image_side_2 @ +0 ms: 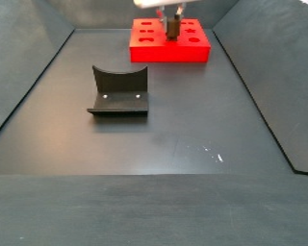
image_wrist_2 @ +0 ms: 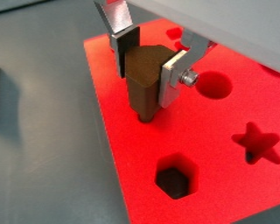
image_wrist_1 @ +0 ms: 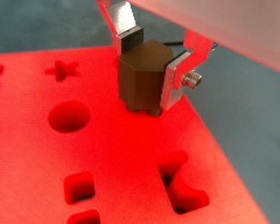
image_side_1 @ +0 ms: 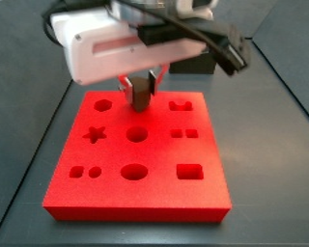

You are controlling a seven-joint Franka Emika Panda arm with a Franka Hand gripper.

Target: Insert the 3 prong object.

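Observation:
My gripper [image_wrist_1: 154, 72] is shut on the 3 prong object [image_wrist_1: 139, 80], a dark brown upright piece with thin short pins at its lower end. It also shows in the second wrist view [image_wrist_2: 140, 87], held between the silver fingers [image_wrist_2: 174, 74]. The pins reach down to the top of the red block [image_wrist_1: 119, 166] near one of its edges. I cannot tell whether they are in holes. In the first side view the gripper [image_side_1: 144, 89] [image_side_2: 172, 19] stands over the block's far row [image_side_1: 157, 159] [image_side_2: 150, 48].
The red block has a star hole [image_wrist_2: 257, 143], a round hole [image_wrist_2: 213, 86], a hexagon hole [image_wrist_2: 171, 178] and square holes [image_wrist_1: 80, 184]. The fixture [image_side_2: 118, 91] stands on the dark floor, apart from the block. Dark walls [image_side_2: 28, 86] ring the floor.

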